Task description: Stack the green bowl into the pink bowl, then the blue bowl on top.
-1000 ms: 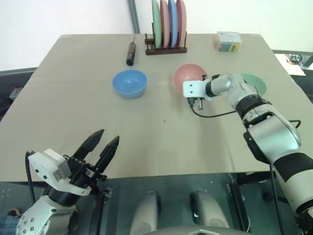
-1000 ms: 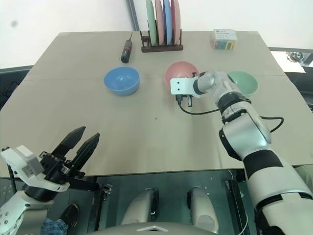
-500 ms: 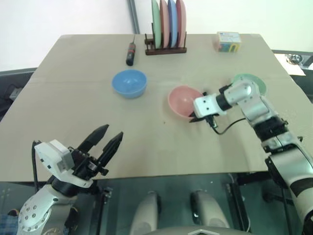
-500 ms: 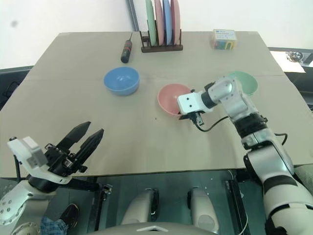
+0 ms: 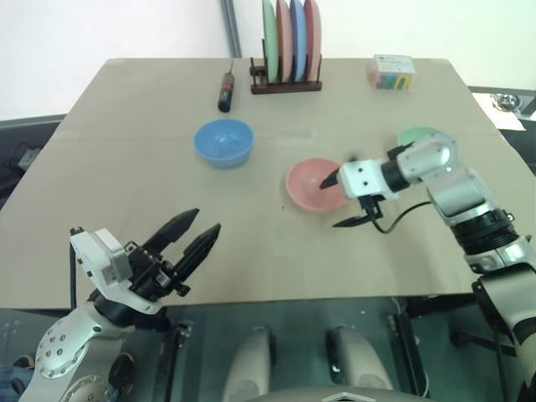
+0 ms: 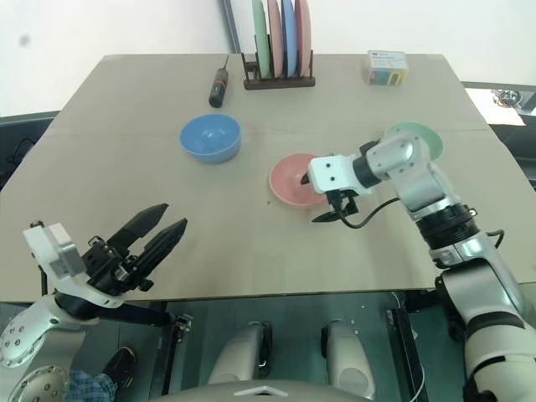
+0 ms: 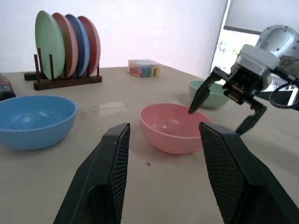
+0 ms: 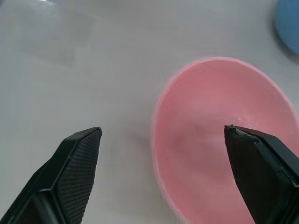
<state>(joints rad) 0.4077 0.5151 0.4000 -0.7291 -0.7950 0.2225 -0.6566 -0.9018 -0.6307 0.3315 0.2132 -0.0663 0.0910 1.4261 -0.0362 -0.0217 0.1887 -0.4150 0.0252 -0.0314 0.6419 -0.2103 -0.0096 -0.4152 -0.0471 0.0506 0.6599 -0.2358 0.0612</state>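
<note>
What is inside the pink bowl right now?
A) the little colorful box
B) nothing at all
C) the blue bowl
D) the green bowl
B. The pink bowl shows only its bare pink inside; the green bowl sits apart behind the right arm, the blue bowl stands by itself farther left, and the colorful box is at the table's far edge. The right tool is open at the pink bowl's rim.
</note>
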